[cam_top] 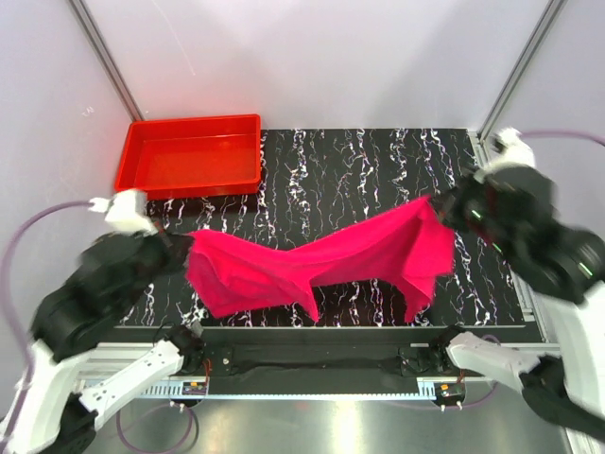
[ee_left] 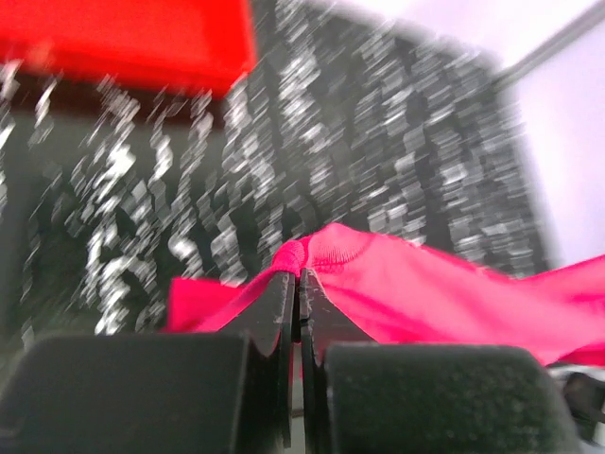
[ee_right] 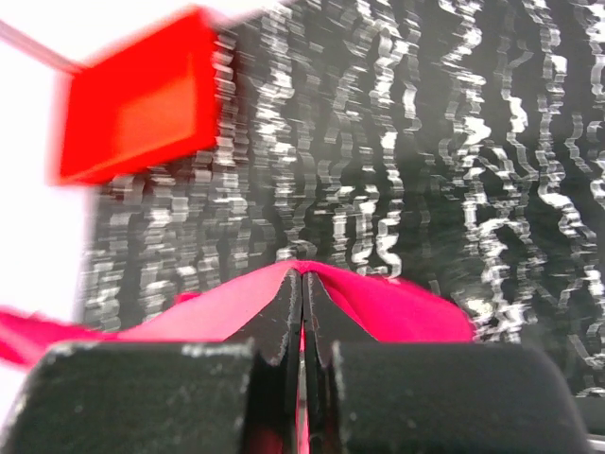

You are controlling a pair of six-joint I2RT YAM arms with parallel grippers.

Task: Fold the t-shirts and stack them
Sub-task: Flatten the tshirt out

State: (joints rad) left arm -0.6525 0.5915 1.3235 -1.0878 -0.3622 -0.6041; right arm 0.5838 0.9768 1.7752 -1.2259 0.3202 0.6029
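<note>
We've L gripper (ee_left: 295, 276) & R gripper (ee_right: 302, 276) each clamped on a shirt (cam_top: 321, 260) end (sagging betw. them), prob. to spread it.

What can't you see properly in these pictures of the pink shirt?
1. Top view: the t-shirt hides the table beneath it.
2. Left wrist view: the red tray is blurred and cut off by the top edge.
3. Both wrist views: the left gripper and right gripper block most of the t-shirt, so which parts they pinch is unclear.
</note>
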